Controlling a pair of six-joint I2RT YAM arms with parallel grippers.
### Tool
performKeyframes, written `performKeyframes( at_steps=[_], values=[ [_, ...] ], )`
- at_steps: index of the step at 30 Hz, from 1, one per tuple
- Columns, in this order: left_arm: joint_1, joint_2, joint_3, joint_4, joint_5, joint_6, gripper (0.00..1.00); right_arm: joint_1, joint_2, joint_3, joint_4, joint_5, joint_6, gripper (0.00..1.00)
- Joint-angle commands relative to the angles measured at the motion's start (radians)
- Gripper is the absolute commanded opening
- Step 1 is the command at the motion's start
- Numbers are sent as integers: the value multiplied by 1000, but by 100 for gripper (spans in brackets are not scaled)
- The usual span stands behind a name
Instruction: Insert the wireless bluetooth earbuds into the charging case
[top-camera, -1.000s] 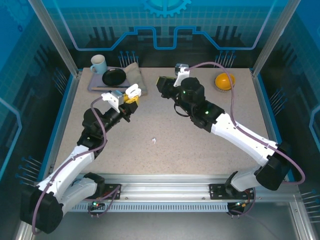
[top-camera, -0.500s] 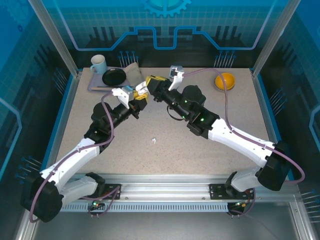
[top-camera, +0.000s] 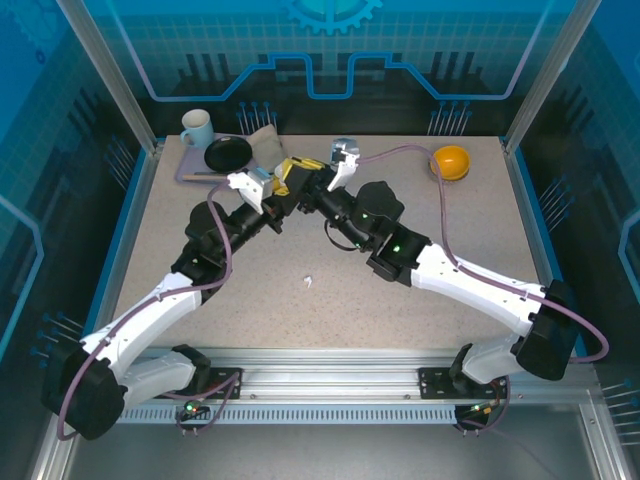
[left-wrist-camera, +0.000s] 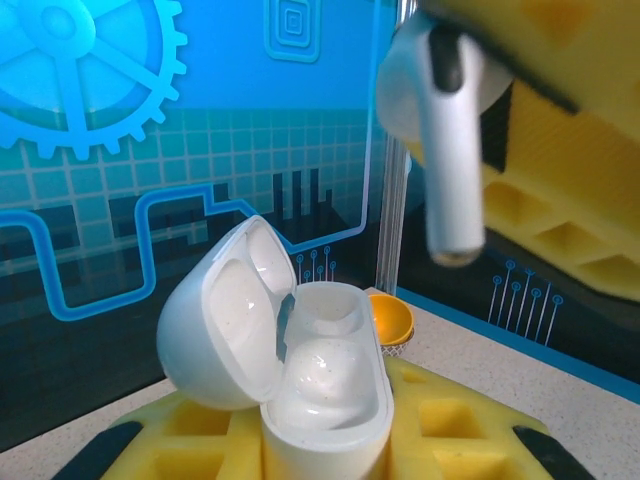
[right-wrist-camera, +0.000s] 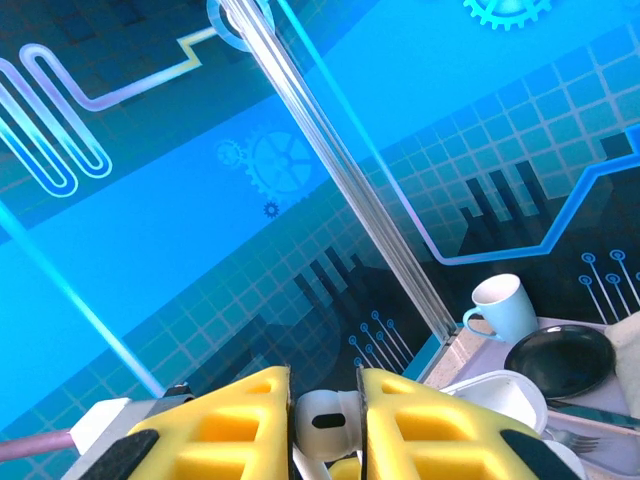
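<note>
Hard to make out: from above, the two grippers meet at the far centre of the table; what lies between their yellow pads is too small to read there
Cut off: in the left wrist view, the base of the charging case runs off the bottom edge; the head of the earbud is blurred and partly buried between the pads
Case interior: lid hinged open to the left; whether a bud already sits inside, cannot tell
Left gripper: fingers clamped on the case's lower body; case upright
Right gripper: fingers pinched on the earbud's head
Task item position: white earbud hangs stem-down, above and to the right of the open case; apart from it
Unidentified: white speck lies alone on the table, well apart from both grippers
Surroundings: mug, black plate and folded cloth at the far left; orange bowl at the far right
Obstruction: the right arm crosses the table's middle
</note>
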Motion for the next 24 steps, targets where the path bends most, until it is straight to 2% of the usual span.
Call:
performKeyframes(
  at_steps=[1, 24],
  values=[
    [-10, 3, 41, 35, -17, 31, 0, 15, 20, 8, 46, 41, -35, 20],
    [-12, 10, 51, 33, -16, 35, 0, 0, 42, -9, 7, 76, -37, 19]
  ],
)
